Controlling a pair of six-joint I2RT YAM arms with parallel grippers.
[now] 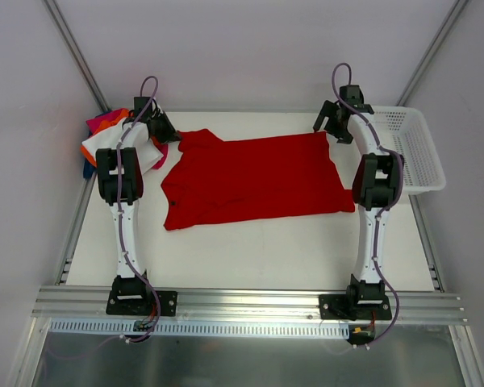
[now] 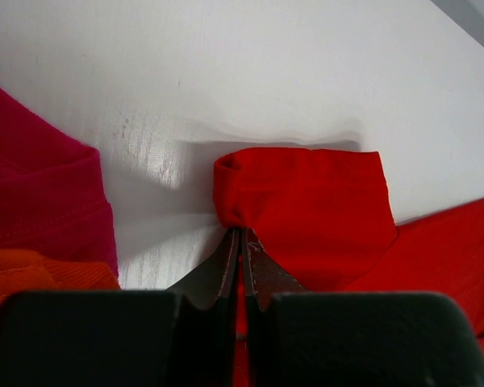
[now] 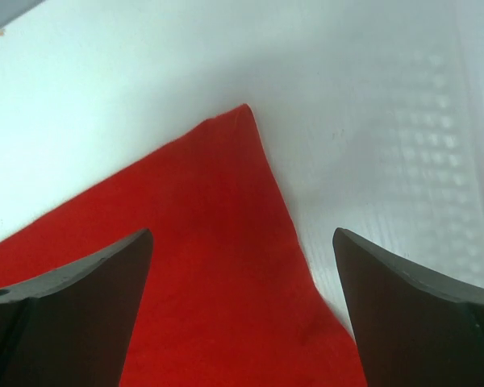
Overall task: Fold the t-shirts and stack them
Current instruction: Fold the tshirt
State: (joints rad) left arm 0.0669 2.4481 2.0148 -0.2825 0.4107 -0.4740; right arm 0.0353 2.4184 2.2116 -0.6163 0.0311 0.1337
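Already stacked at left: folded shirts (image 1: 106, 139). Left to fold: red shirt (image 1: 254, 177), flat on surface (image 1: 250, 250). Pinching sleeve (image 2: 306, 201) with left pincer (image 2: 240, 242); right pincer (image 3: 242, 234) agape, empty, over corner (image 3: 242, 121).

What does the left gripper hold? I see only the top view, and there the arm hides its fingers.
Observer: In the left wrist view, the left gripper is shut on the sleeve of the red t-shirt.
Operator: And is the right gripper open?
Observer: Yes. The right wrist view shows the right gripper open over a corner of the red cloth, gripping nothing.
Operator: Does the sleeve touch the folded pile?
Observer: No. The left wrist view shows bare table between the sleeve and the magenta t-shirt.
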